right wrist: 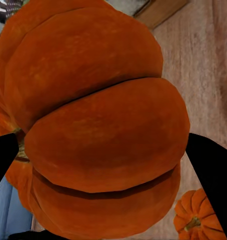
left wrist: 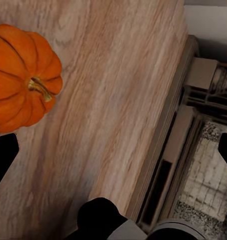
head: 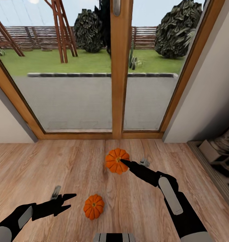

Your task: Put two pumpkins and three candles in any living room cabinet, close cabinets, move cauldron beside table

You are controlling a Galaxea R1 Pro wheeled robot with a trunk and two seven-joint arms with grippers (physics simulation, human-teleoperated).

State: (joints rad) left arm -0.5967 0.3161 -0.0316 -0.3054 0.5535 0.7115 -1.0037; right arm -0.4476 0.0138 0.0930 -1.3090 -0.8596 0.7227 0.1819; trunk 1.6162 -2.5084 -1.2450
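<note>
- Our right gripper (head: 125, 162) sits at the far pumpkin (head: 116, 160), just past centre toward 6 o'clock in the head view, close to the glass door (head: 120, 67).
- Right wrist view: that pumpkin (right wrist: 98, 125) bulks large between the two black fingertips (right wrist: 213, 170), one on each side. Jaws are spread around it; we cannot tell whether the pads touch it, so grip is unconfirmed.
- Near pumpkin (head: 93, 206) lies on the wood floor (head: 43, 168) at about 6 o'clock from the far one, apart from it. It also shows in the right wrist view (right wrist: 196, 216).
- Our left gripper (head: 68, 201) hovers low at 9 o'clock of the near pumpkin, fingers parted, holding nothing.
- Left wrist view: near pumpkin (left wrist: 21, 80) is beside one fingertip (left wrist: 2, 155), not between the jaws.
- Shelving unit (head: 218, 154) at 3 o'clock against the wall.
</note>
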